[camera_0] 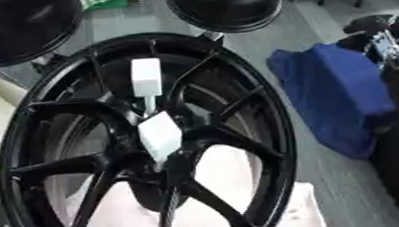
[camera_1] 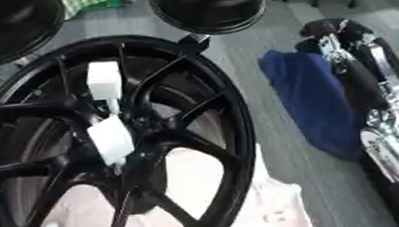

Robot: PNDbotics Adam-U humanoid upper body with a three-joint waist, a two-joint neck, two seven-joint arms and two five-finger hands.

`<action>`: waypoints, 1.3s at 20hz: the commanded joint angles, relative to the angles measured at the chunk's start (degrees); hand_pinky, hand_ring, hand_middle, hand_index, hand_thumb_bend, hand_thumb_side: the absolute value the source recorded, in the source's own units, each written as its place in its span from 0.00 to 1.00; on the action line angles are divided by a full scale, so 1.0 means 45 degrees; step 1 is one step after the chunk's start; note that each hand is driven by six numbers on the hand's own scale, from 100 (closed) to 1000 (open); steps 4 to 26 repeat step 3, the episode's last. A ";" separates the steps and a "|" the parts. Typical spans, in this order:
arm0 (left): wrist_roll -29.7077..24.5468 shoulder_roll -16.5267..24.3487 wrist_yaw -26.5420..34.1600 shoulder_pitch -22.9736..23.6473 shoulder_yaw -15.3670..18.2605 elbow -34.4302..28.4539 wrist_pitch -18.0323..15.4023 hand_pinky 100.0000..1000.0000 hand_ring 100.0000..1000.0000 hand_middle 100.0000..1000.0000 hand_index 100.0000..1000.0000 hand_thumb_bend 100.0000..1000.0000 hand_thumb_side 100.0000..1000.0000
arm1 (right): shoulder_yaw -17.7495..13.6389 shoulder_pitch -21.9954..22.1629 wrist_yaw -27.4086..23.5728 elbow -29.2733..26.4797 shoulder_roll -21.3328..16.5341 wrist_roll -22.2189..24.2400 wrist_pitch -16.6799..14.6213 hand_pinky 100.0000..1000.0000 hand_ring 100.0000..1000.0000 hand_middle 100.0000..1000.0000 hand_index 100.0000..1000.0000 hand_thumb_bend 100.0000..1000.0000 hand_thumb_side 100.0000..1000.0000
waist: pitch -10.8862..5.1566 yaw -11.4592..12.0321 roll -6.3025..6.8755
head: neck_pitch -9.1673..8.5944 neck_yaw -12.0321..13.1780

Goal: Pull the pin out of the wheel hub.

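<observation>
Black multi-spoke wheel (camera_0: 144, 138) fills most of the view, lying roughly flat, face up, with pale pinkish padding (camera_0: 234, 202) showing through its lower spokes, probably to cushion the rim. At the wheel hub (camera_0: 154, 160) a white block (camera_0: 159, 134) sits against the centre; above it a thin pale stem runs up to a second white block (camera_0: 146, 76) that stands clear between two spokes. I take these for two separate pins: each is a white block on its own thin stem going down into the wheel, placed where it can be gripped without fouling the spokes. So the pins appear to be in the hub at this moment. The right robot hand (camera_1: 342, 47) shows at the right edge, mostly black and silver, held off beside a blue cloth (camera_1: 311, 103), well apart from the wheel; whether its fingers are spread or curled I cannot tell. The left robot hand shows in neither view. Two dark round objects (camera_0: 227, 4) stand beyond the wheel's upper rim
</observation>
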 commanded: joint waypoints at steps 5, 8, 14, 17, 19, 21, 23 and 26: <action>0.3136 -0.0148 0.2560 0.0181 0.0122 -0.1737 0.0925 0.86 0.48 0.50 0.64 0.15 0.57 | -0.0145 -0.0167 -0.0105 -0.0199 -0.0388 0.0007 -0.0077 0.79 0.62 0.61 0.64 0.00 0.48 | -0.0316 0.0041 -0.0039 | -0.0069 0.0011; 0.3136 -0.0148 0.2560 0.0181 0.0122 -0.1737 0.0925 0.86 0.48 0.50 0.64 0.15 0.57 | -0.0145 -0.0167 -0.0105 -0.0199 -0.0388 0.0007 -0.0077 0.79 0.62 0.61 0.64 0.00 0.48 | -0.0316 0.0041 -0.0039 | -0.0069 0.0011; 0.3136 -0.0148 0.2560 0.0181 0.0122 -0.1737 0.0925 0.86 0.48 0.50 0.64 0.15 0.57 | -0.0145 -0.0167 -0.0105 -0.0199 -0.0388 0.0007 -0.0077 0.79 0.62 0.61 0.64 0.00 0.48 | -0.0316 0.0041 -0.0039 | -0.0069 0.0011; 0.3136 -0.0148 0.2560 0.0181 0.0122 -0.1737 0.0925 0.86 0.48 0.50 0.64 0.15 0.57 | -0.0145 -0.0167 -0.0105 -0.0199 -0.0388 0.0007 -0.0077 0.79 0.62 0.61 0.64 0.00 0.48 | -0.0316 0.0041 -0.0039 | -0.0069 0.0011; 0.3136 -0.0148 0.2560 0.0181 0.0122 -0.1737 0.0925 0.86 0.48 0.50 0.64 0.15 0.57 | -0.0145 -0.0167 -0.0105 -0.0199 -0.0388 0.0007 -0.0077 0.79 0.62 0.61 0.64 0.00 0.48 | -0.0316 0.0041 -0.0039 | -0.0069 0.0011; 0.3136 -0.0148 0.2560 0.0181 0.0122 -0.1737 0.0925 0.86 0.48 0.50 0.64 0.15 0.57 | -0.0145 -0.0167 -0.0105 -0.0199 -0.0388 0.0007 -0.0077 0.79 0.62 0.61 0.64 0.00 0.48 | -0.0316 0.0041 -0.0039 | -0.0069 0.0011; 0.3136 -0.0148 0.2560 0.0181 0.0122 -0.1737 0.0925 0.86 0.48 0.50 0.64 0.15 0.57 | -0.0145 -0.0167 -0.0105 -0.0199 -0.0388 0.0007 -0.0077 0.79 0.62 0.61 0.64 0.00 0.48 | -0.0316 0.0041 -0.0039 | -0.0069 0.0011; 0.3136 -0.0148 0.2560 0.0181 0.0122 -0.1737 0.0925 0.86 0.48 0.50 0.64 0.15 0.57 | -0.0145 -0.0167 -0.0105 -0.0199 -0.0388 0.0007 -0.0077 0.79 0.62 0.61 0.64 0.00 0.48 | -0.0316 0.0041 -0.0039 | -0.0069 0.0011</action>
